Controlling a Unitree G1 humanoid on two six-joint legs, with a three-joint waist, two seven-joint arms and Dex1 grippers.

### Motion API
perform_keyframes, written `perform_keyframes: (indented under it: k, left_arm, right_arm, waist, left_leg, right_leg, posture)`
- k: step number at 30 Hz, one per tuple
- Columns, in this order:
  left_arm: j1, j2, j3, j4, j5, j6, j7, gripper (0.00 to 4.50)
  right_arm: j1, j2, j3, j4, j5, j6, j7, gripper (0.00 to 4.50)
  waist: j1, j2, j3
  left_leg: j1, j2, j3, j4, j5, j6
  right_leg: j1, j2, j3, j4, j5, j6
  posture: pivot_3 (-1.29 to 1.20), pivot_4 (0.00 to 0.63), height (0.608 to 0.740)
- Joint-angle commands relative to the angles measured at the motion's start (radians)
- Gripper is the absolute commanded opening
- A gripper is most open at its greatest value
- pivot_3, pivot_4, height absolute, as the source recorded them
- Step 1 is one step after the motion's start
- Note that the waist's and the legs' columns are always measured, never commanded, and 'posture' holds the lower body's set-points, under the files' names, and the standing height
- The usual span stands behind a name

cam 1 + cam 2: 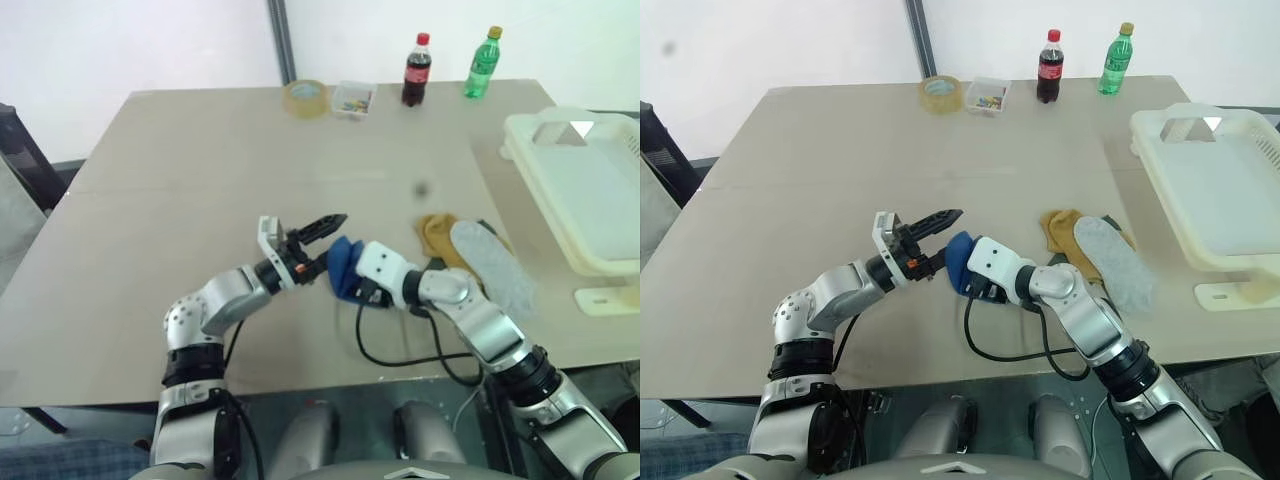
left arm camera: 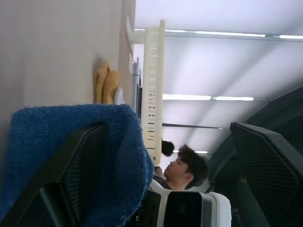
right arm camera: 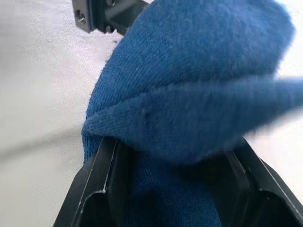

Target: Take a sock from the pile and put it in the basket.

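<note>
Since the table [image 1: 200, 160] takes up most of the head views, start there: tan top, tape roll [image 1: 305, 98], small clear box [image 1: 353, 100] and two bottles [image 1: 417, 69] along the upper edge.

Basket [image 1: 590, 190] sits at the right edge of frame, cream-white, overhanging the table side, well apart from both arms.

Pile [image 1: 470, 250] is right of centre: mustard and pale grey socks lying flat, between the arms and the basket.

Right gripper [image 3: 175, 156] is clamped on the blue sock [image 1: 340, 265]; right wrist view shows knit bunched between both black fingers. It is down at table level near the centre, off the pile.

Left gripper [image 1: 318, 245] has its jaws spread wide, one finger under the sock fabric in the left wrist view, one clear of it. Looks like a handover or a re-grip, my read.

To do it well:
- left should bite deep on the bulk of the fabric, not the loose edge
- right lets go only once left has closed
- mind the right arm's cable [image 1: 400, 355] when swinging toward the basket
- the carry goes across the pile, so lift enough not to drag the other socks
</note>
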Motion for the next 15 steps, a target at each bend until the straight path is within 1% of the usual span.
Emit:
perform_keyframes:
  k: [1,7,11,15]
  left_arm:
    - [0.007,0.006,-0.026,-0.016,-0.055,0.005,-0.017,4.48]
    - [0.028,0.044,-0.087,-0.022,-0.078,0.061,-0.061,4.48]
    - [0.041,0.067,-0.132,-0.002,-0.013,0.086,-0.103,4.48]
    - [0.018,0.061,-0.135,0.043,0.046,0.068,-0.139,4.48]
  right_arm:
    - [0.008,-0.015,0.004,0.004,-0.017,0.008,0.007,2.48]
    - [0.006,-0.021,0.008,0.009,-0.025,0.005,0.005,2.48]
    - [0.005,-0.026,0.008,-0.005,-0.027,0.011,0.009,2.48]
    - [0.007,-0.042,-0.004,-0.042,-0.02,0.031,0.016,2.48]
  waist:
    - [0.001,0.0,0.0]
    - [0.003,0.0,0.0]
    - [0.003,0.0,0.0]
    - [0.005,0.0,0.0]
  left_leg:
    - [0.0,0.0,0.0,0.0,0.0,0.0]
    - [0.0,0.0,0.0,0.0,0.0,0.0]
    - [0.0,-0.001,0.0,0.0,0.0,0.0]
    - [0.0,-0.001,-0.001,0.0,0.0,0.0]
  right_leg:
    - [0.0,0.0,0.0,0.0,0.0,0.0]
    - [0.0,0.001,-0.001,0.0,0.0,0.0]
    - [0.0,0.001,-0.001,-0.001,0.0,0.0]
    - [0.0,0.001,-0.002,-0.001,0.0,0.0]
  posture:
    - [0.0,0.15,0.74]
    - [0.0,0.15,0.74]
    - [0.0,0.15,0.74]
    - [0.0,0.15,0.74]
